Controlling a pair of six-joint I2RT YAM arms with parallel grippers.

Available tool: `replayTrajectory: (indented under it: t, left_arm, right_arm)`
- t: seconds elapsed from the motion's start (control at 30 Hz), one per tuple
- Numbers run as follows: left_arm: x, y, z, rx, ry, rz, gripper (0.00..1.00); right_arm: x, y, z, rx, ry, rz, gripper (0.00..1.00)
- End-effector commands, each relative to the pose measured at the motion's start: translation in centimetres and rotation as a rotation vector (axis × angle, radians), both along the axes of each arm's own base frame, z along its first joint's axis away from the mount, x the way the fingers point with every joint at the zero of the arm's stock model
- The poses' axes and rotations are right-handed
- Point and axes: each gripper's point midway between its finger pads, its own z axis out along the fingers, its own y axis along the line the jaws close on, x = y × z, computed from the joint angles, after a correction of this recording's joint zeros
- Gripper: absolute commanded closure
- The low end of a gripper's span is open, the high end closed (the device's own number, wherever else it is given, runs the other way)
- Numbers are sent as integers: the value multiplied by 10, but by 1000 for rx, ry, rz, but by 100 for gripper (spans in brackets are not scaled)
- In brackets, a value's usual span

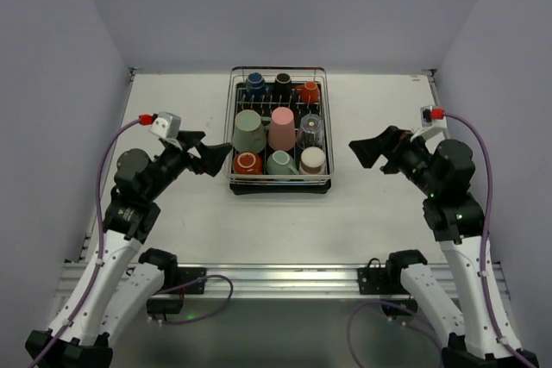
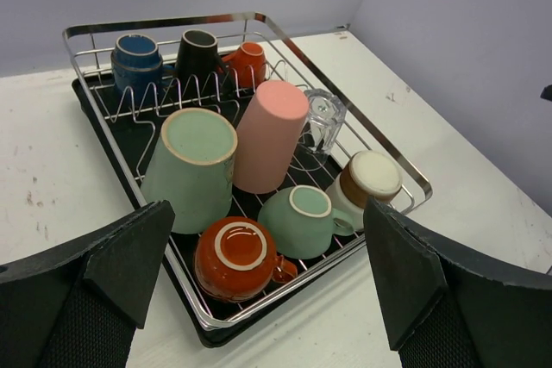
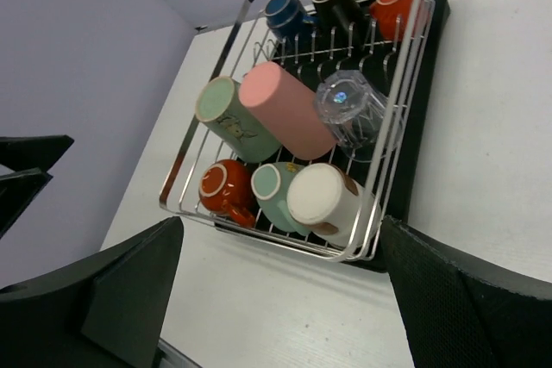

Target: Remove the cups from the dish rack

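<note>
Cups [image 1: 282, 128] — nine of them — sat in the dish rack [image 1: 233, 127] at the middle of the table [image 1: 371, 109], none yet lifted out. The far row held the blue cup [image 1: 254, 85], the black cup [image 1: 283, 84] and the orange cup [image 1: 309, 90]. In the middle row the tall green cup [image 1: 248, 130] and the pink cup [image 1: 285, 135] leaned on the tines, touching each other, with the clear cup [image 1: 310, 131] just to their right. The near row held the red cup [image 1: 247, 162], the teal cup [image 1: 281, 163] and the brown cup [image 1: 312, 159], all bottoms up.

They looked rigid, light and glaze-slick, likely to chip against the wire, and the clear one seemed the most fragile. The small ones would probably be best pinched across the body, away from the handle. The tall ones would be best taken around the wall near the raised end and drawn up off the tines.

The left gripper [image 1: 210, 151] hung just beside the rack's left edge, nearest the red cup, its jaws spread wide and empty. The right gripper [image 1: 369, 154] hung off the rack's right side — somewhat farther away, facing the brown cup — and it too was spread wide, holding nothing. The rack lay between the two.
</note>
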Motion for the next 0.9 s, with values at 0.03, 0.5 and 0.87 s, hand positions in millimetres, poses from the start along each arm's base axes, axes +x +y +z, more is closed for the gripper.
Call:
replayTrajectory:
  t: [0.03,0.5,0.87]
  left_arm:
    - [-6,3,7,24,-31,-9,0]
    - [-7,24,12,34,-34,146,0]
    - [-2,36,8,58,-8,235,0]
  right_arm:
    - [8,19,30,-49,-66,79,1]
    - [122,68,3,-496,66,34,4]
    - [160,179,-42,-602,85,269,13]
